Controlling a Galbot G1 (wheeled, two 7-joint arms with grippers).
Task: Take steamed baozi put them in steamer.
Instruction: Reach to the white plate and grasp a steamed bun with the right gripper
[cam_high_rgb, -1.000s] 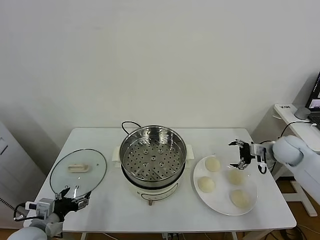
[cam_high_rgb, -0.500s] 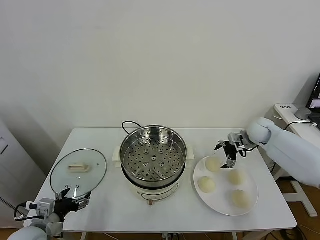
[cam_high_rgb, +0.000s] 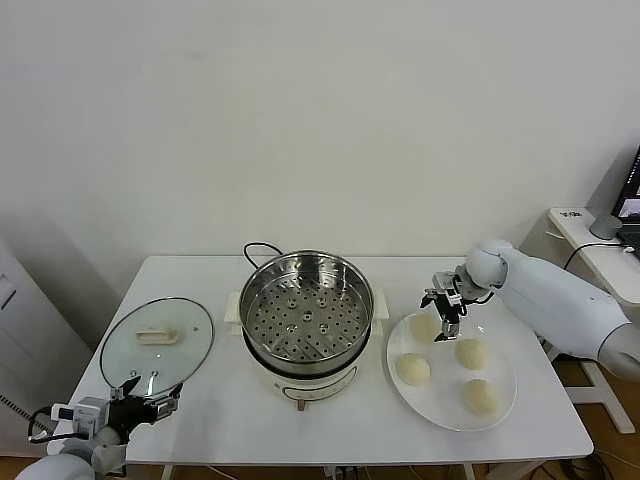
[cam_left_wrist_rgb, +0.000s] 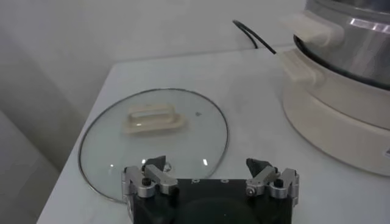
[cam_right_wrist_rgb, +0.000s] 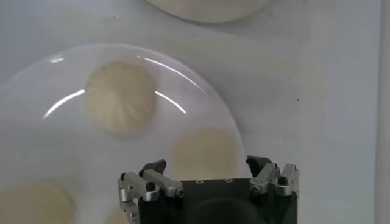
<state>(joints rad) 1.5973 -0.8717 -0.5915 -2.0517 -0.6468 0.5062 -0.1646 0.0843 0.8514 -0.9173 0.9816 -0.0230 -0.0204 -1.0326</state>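
Note:
The steamer (cam_high_rgb: 308, 312) is a shiny steel pot with a perforated floor on a white base; nothing lies in it. Four cream-white baozi lie on a white plate (cam_high_rgb: 446, 388) to its right: back-left (cam_high_rgb: 426, 327), front-left (cam_high_rgb: 412, 368), back-right (cam_high_rgb: 471, 353), front-right (cam_high_rgb: 481, 396). My right gripper (cam_high_rgb: 444, 306) is open and empty, just above the back-left baozi. In the right wrist view its jaws (cam_right_wrist_rgb: 206, 163) stand apart over one baozi (cam_right_wrist_rgb: 204, 151), with another (cam_right_wrist_rgb: 120, 105) farther off. My left gripper (cam_high_rgb: 140, 405) is open and parked at the table's front left.
A round glass lid (cam_high_rgb: 156, 341) with a cream handle lies flat left of the steamer, just ahead of the left gripper (cam_left_wrist_rgb: 206, 162). A black cord (cam_high_rgb: 256, 247) runs behind the steamer. A side table with equipment (cam_high_rgb: 600, 235) stands at the far right.
My right gripper has moved left from the plate's back-right edge to above the back-left baozi, still open. The left arm and all four baozi have not moved.

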